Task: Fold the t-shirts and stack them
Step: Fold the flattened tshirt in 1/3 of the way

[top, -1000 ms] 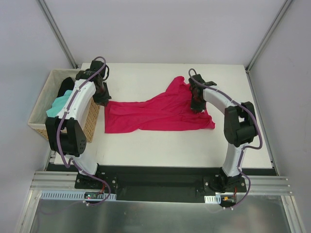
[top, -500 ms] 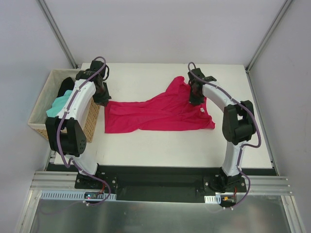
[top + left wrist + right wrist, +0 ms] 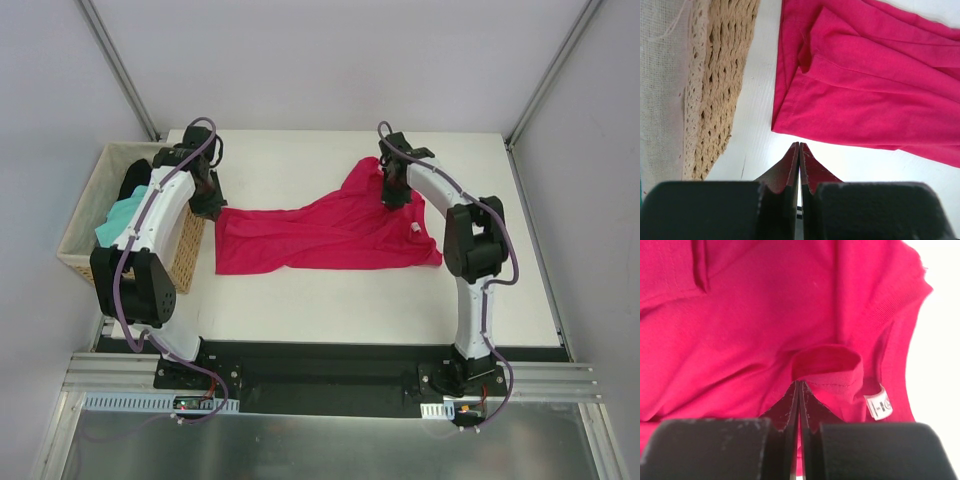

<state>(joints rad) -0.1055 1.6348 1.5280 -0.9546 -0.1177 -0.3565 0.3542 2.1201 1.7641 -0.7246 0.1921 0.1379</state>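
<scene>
At the left of the top view, a tan woven wicker basket [image 3: 186, 256] holds a mint-green t-shirt [image 3: 120, 216] and a black t-shirt [image 3: 131, 180]. Just right of it, the left gripper [image 3: 799, 147] hangs with its fingers pressed together and nothing between them. In its wrist view a thin strip of white table [image 3: 330, 300] separates the tips from the nearest hem corner, which lies just above them in the frame. The bright crimson t-shirt [image 3: 320, 235] is spread loosely on the table, its long axis running left to right across the middle of the top view, so each arm stands at one end. Toward the upper right, the right gripper [image 3: 799, 386] is directly over the cloth, with its fingers also pressed together. Their tips are at a raised fold near the neckline, and a small white label [image 3: 879, 406] shows at lower right. I see no cloth caught between them. By my reading, the right gripper must open and take hold of the cloth.
</scene>
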